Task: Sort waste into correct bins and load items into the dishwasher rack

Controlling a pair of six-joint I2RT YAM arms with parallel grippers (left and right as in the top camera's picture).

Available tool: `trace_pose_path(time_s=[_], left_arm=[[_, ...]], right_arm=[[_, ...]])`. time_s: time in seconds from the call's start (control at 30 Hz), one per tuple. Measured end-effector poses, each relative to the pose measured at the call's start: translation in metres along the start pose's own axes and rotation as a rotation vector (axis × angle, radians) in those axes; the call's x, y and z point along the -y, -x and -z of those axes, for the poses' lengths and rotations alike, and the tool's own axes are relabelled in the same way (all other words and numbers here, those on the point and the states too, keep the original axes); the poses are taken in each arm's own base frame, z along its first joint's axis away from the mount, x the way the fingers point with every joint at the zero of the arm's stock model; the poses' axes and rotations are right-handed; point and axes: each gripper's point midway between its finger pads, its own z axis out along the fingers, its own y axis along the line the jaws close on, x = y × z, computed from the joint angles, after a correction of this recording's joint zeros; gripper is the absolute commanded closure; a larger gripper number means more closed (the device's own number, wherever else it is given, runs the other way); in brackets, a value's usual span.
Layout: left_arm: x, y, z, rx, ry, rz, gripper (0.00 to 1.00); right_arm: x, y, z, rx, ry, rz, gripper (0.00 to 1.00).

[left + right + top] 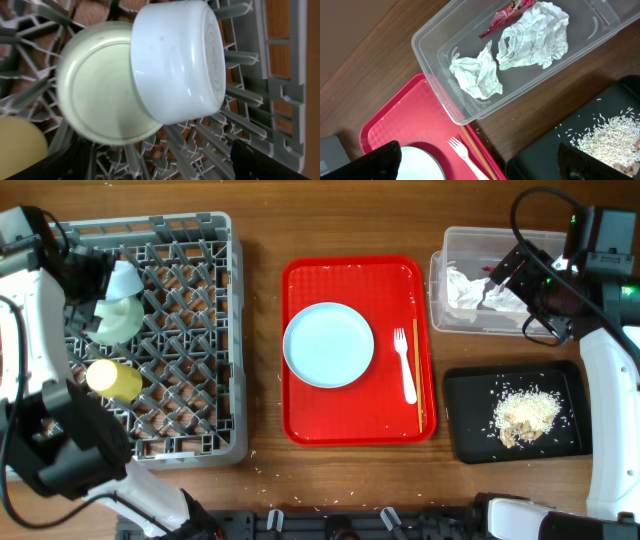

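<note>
My left gripper (160,167) hangs over the dishwasher rack (237,330) and my right gripper (487,165) near the clear tub (435,65), both spread wide and holding nothing.
The rack holds the green bowl (95,95), the small dish (175,60) tipped against it, and the yellow cup (113,380). On the red tray (300,420) lie the light blue plate (328,345), the fork (404,365) and the chopsticks (417,370). Rice (525,415) sits in the black tray (470,440). The tub holds napkins (535,35) and a red wrapper (507,15), its print too small to read.
</note>
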Motion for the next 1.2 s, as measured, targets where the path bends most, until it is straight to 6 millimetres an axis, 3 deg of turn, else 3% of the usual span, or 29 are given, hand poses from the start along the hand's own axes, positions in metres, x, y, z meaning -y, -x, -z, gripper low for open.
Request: trace_pose_path(time_s=[0.07,0.23,0.5,0.87,1.03,1.2], left_arm=[[0.003,0.0,-0.016,-0.022,-0.008,0.002,0.09],[0.016,0.008,-0.034,-0.011,-0.055,-0.002,0.14],[0.022,0.015,-0.034,0.02,-0.076,0.0,0.25],[0.017,0.024,-0.034,0.073,-0.047,0.053,0.25],[0.015,0.026,-0.043,0.075,-0.034,0.096,0.26],[0.019,0.029,-0.046,0.085,-0.045,0.105,0.4]], right_arm=[[0.0,0.0,0.0,0.0,0.0,0.0,0.0],[0.0,0.0,0.0,0.0,0.0,0.0,0.0],[0.0,0.0,0.0,0.0,0.0,0.0,0.0],[0.0,0.0,0.0,0.0,0.0,0.0,0.0],[0.0,0.0,0.0,0.0,0.0,0.0,0.0],[0.0,0.0,0.0,0.0,0.0,0.0,0.0]])
